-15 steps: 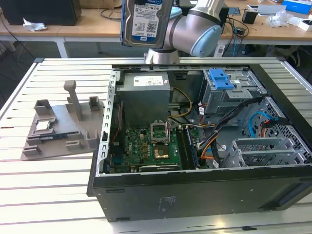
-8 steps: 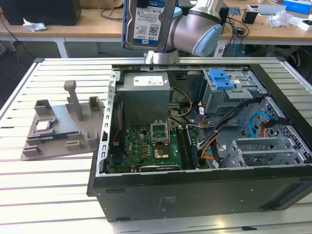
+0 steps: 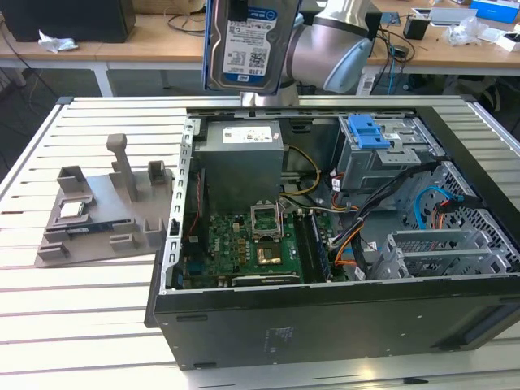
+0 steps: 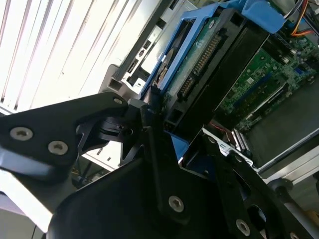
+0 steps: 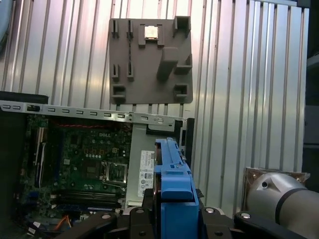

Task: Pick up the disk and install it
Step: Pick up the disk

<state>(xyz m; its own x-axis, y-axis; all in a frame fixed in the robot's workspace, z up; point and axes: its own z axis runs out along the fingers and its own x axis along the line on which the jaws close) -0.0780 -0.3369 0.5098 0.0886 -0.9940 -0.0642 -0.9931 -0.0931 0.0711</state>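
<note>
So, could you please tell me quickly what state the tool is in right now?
Tool: closed on the disk, held above the open computer case.

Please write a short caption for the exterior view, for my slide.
The robot arm holds the disk upright above the open computer case.

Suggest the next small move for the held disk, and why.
Probably shift the disk toward the exterior view's right, over the drive cage. The gripper holds it raised, seemingly above the power supply, so it is not yet lined up with that cage.
</note>
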